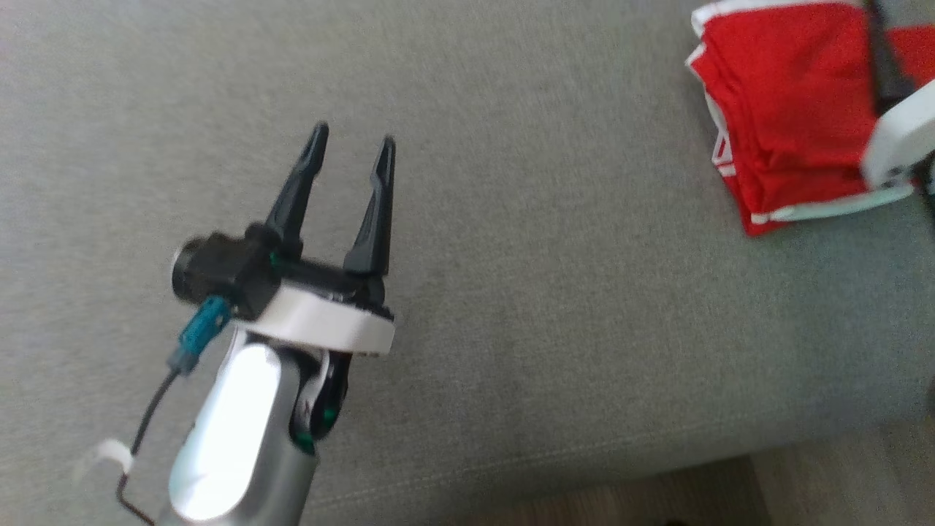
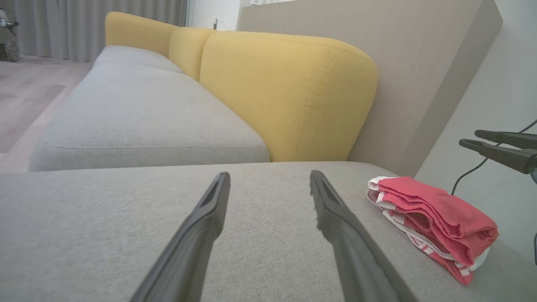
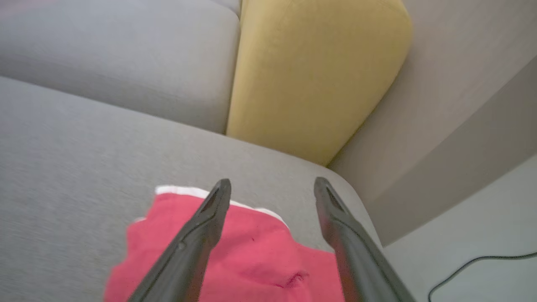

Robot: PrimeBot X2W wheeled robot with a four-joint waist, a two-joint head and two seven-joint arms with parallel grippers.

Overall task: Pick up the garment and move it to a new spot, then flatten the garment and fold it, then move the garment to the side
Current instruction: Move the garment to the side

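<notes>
Left end effector (image 1: 353,139): its two dark fingers stand apart with nothing between them, poised over the bare grey seat cushion (image 1: 511,292) of a sofa. Right end effector (image 3: 272,182): fingers likewise spread and holding nothing; in the left wrist view it hangs in the air above the garment (image 2: 436,214), clear of the cloth. The garment, red with white trim, lies folded into a compact stack of layers on the cushion, directly beneath the right end effector's fingers and well apart from the left end effector, off to that one's right-hand side. It sits near the cushion's rounded far corner. Beyond both end effectors rises a yellow backrest (image 2: 285,92). A dark cable (image 3: 474,264) hangs against the pale wall to the right of the right end effector.
</notes>
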